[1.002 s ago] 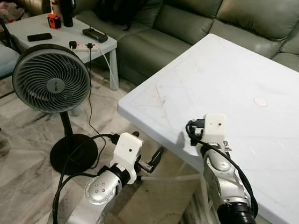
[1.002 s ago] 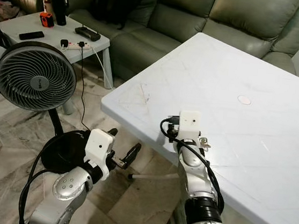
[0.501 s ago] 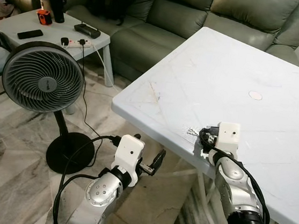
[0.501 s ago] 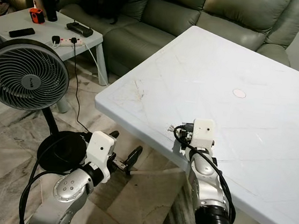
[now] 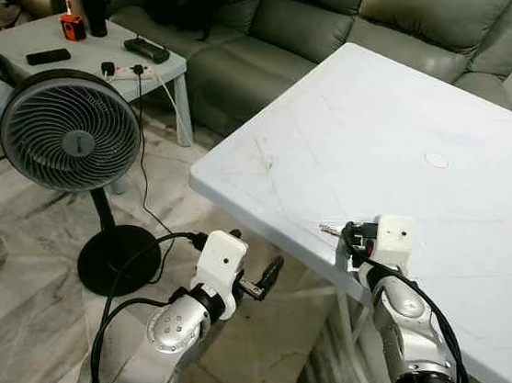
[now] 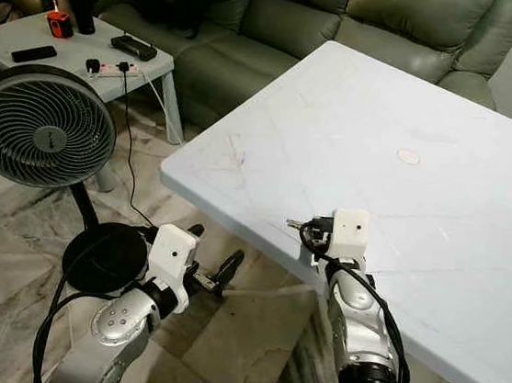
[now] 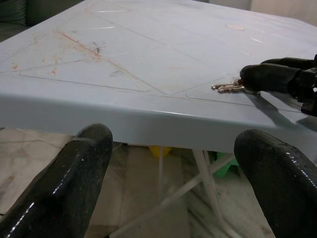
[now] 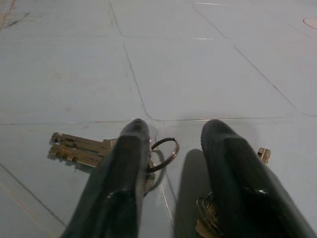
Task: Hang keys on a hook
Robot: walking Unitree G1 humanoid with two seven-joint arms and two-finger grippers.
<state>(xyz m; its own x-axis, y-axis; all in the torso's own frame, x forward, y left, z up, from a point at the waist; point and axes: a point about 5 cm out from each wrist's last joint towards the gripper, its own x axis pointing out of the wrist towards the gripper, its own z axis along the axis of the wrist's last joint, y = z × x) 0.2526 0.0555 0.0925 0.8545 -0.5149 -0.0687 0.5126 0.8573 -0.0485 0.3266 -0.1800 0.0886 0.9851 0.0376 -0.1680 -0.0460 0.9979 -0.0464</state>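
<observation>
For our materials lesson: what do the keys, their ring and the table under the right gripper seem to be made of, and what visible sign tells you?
Keys: metal, brassy with bright glints on the cut edges.
Ring: thin dark wire, probably steel.
Table: likely moulded plastic, pale matte white with shallow pressed panel lines and scuffs.
The right gripper has its fingers open astride the ring.

The table [image 5: 411, 126] fills the area from 12 to 3 o'clock, and the sofa [image 5: 349, 26] stands behind it at 12 o'clock. The keys [image 8: 94, 148] lie on the table near its front edge, at about 4 o'clock, with the right gripper [image 8: 173, 168] over them, one finger on each side. The left gripper [image 5: 259, 284] is just in front of the table edge at 6 o'clock. The fan [image 5: 69, 144] stands on the floor at 9 o'clock, and the side table [image 5: 87, 52] is behind it at 10 o'clock.
</observation>
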